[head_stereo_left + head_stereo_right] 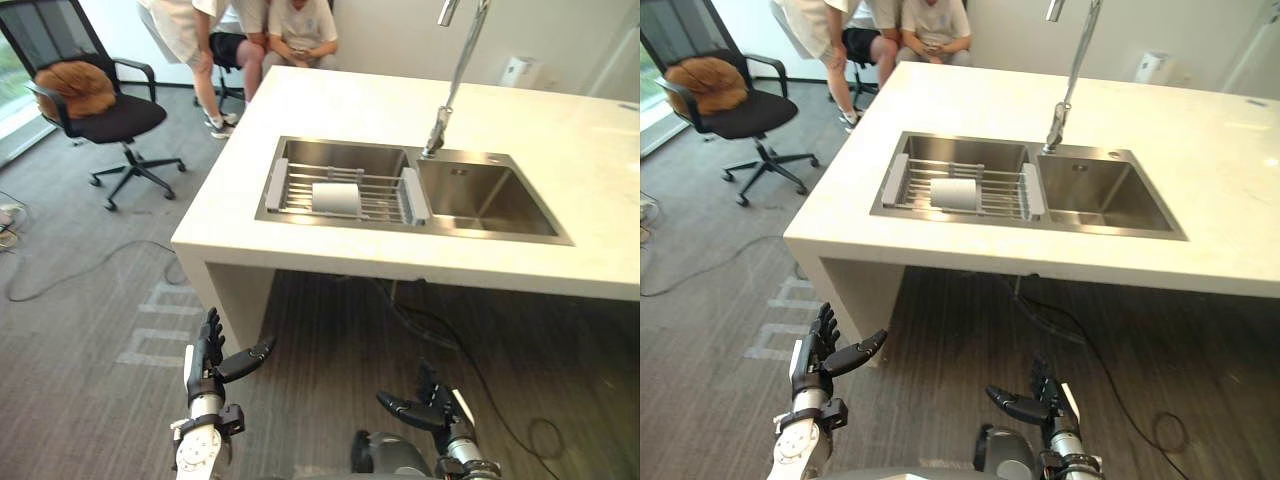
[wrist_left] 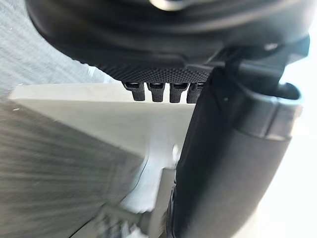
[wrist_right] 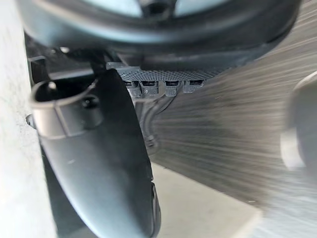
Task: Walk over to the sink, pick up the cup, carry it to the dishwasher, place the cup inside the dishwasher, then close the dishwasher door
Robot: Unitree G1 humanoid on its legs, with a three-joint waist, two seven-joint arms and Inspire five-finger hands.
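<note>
Empty, straight-fingered left hand (image 1: 208,358) and right hand (image 1: 438,408) hang low; the cup (image 1: 335,198) on the sink rack (image 1: 386,206) looks light, rigid, breakable, best wrapped round its side.

One surface (image 1: 300,100) carries one sink (image 1: 340,157) with two basins, one faucet (image 1: 455,75), one rack (image 1: 385,207) and one cup (image 1: 335,198). One office chair (image 1: 115,120) bears one cushion (image 1: 75,88). At least two people (image 1: 300,25) are beyond. Two hands show: the left hand (image 1: 212,355) and the right hand (image 1: 425,408).
</note>
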